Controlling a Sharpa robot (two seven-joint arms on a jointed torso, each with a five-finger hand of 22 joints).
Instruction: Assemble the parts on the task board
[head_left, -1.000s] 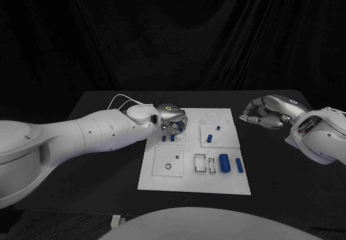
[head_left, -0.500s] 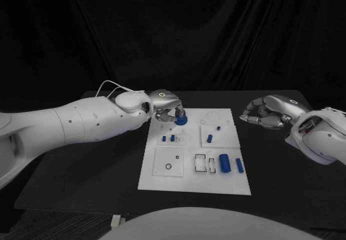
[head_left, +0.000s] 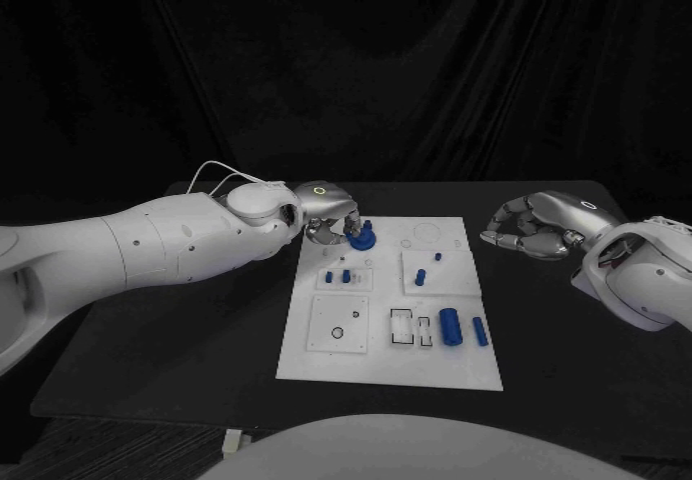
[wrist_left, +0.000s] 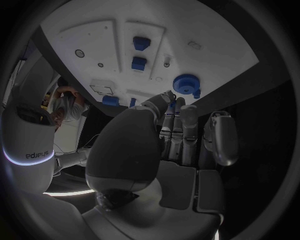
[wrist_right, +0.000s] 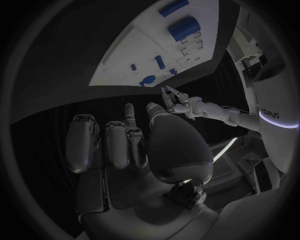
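On the near part of the white task board (head_left: 325, 365), two blue cylinders (head_left: 450, 326) lie side by side toward its right edge, just beside rectangular slots. Farther in, small blue pegs (head_left: 338, 275) stand in the board's middle row. At the far left corner, the left hand (head_left: 329, 218) has its fingers (wrist_left: 170, 107) at a round blue gear-like part (head_left: 361, 238); whether they grip it, I cannot tell. Off the board over the desk (head_left: 159, 330), the right hand (head_left: 531, 224) hangs with fingers curled in on nothing.
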